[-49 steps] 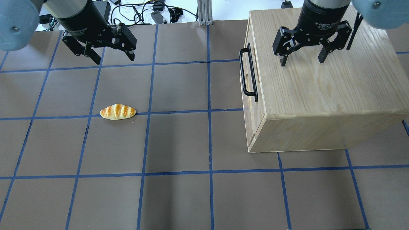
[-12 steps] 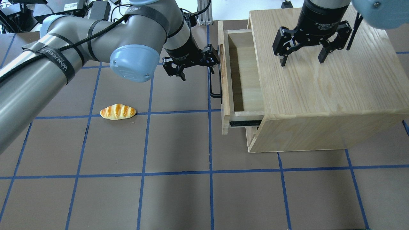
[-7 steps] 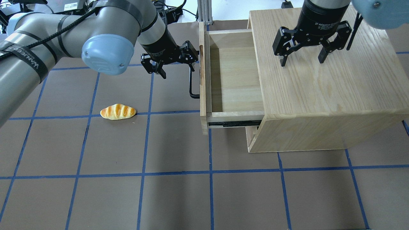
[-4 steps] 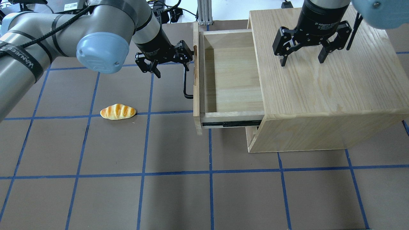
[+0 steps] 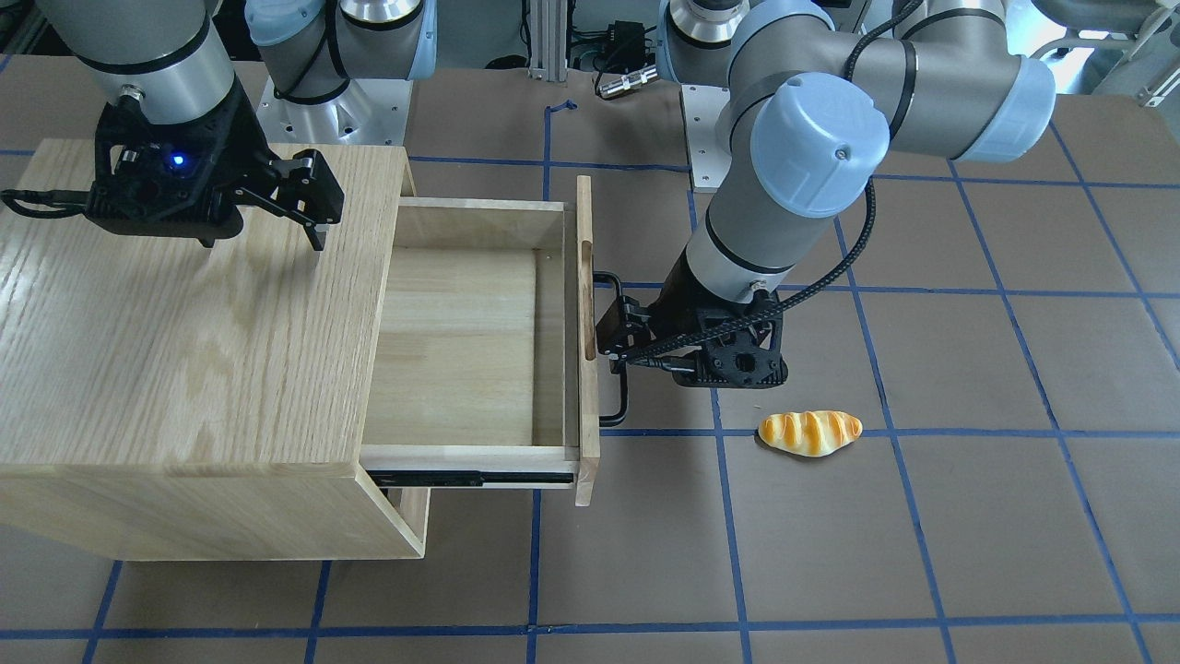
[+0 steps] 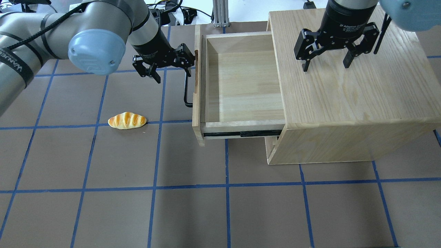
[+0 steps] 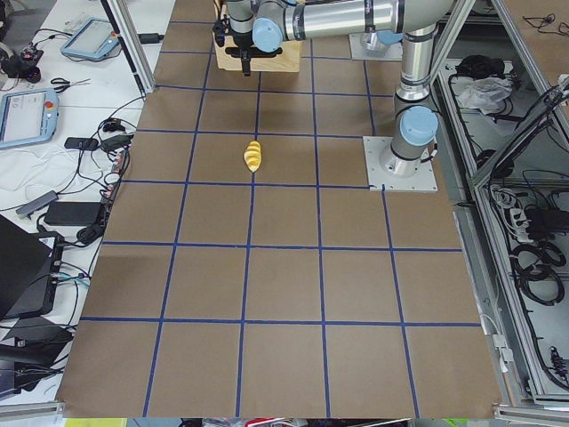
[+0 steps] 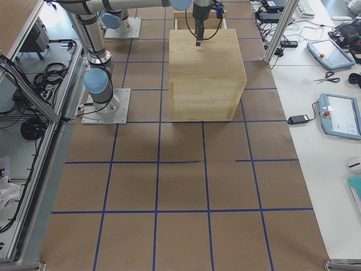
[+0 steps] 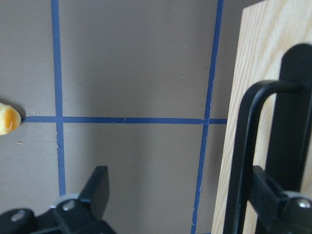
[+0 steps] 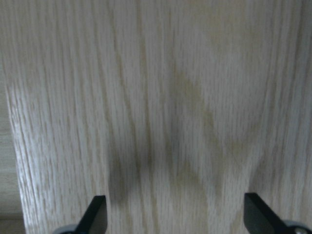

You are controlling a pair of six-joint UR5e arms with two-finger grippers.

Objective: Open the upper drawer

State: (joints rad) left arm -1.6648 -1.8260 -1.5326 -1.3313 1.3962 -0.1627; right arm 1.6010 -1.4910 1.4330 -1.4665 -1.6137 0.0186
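The upper drawer (image 6: 244, 82) stands pulled far out of the oak cabinet (image 6: 344, 96), its pale plank bottom bare; it also shows in the front view (image 5: 456, 341). Its black bar handle (image 6: 186, 93) is on the flat front panel (image 6: 196, 103). My left gripper (image 6: 170, 71) is open, with one finger hooked behind the handle (image 9: 242, 161) and the other finger (image 9: 97, 187) out over the mat. My right gripper (image 6: 325, 65) is open and empty just above the cabinet top (image 10: 161, 107).
A bread roll (image 6: 127, 121) lies on the brown mat left of the drawer front, also seen in the front view (image 5: 809, 432). The cabinet's lower front panel (image 6: 270, 144) is shut. Cables and boxes lie beyond the table's far edge (image 6: 165, 10).
My left gripper has kept moving left with a finger behind the handle, and the drawer has slid further out. It was shut at the start. The right gripper has not moved.
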